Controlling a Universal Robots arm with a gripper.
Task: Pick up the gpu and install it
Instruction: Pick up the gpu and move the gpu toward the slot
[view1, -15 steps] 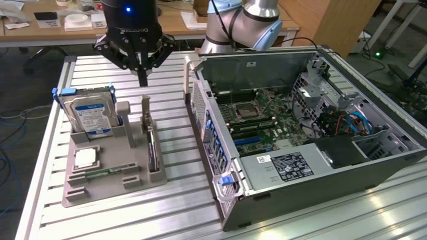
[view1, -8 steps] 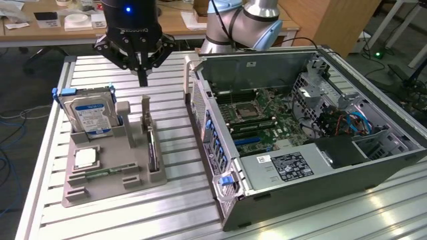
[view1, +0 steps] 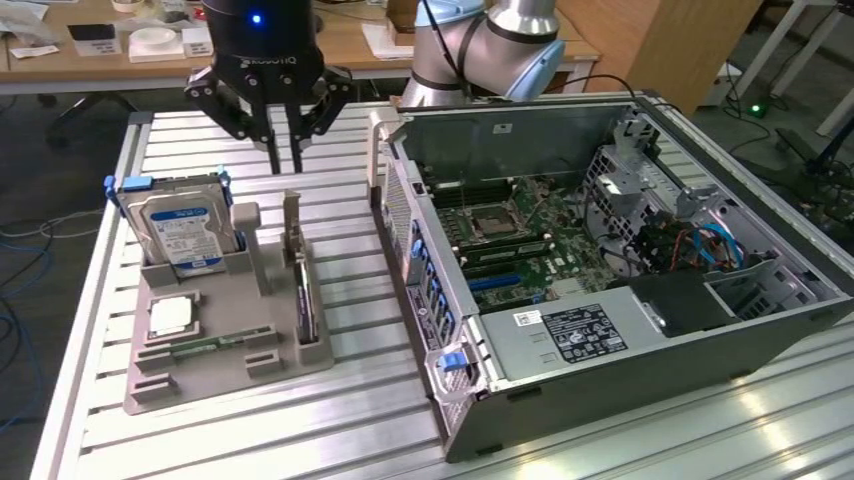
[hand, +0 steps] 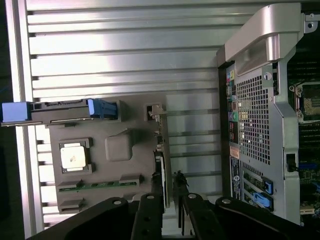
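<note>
Nothing done yet: the gpu (view1: 306, 300) on edge in its holder (view1: 200, 385), fingers (view1: 276, 150) slightly parted and empty at its twelve o'clock, pickup and install both left

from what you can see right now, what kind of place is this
Probably a robotics lab or workshop: a robot arm stands over a slotted aluminium table, an opened computer case sits on it, and cluttered wooden desks lie behind.

We see black gripper (view1: 287, 167), blue light, white lettering on housing, round screw heads; silver-grey arm (view1: 487, 45) with pale blue joint caps.
</note>
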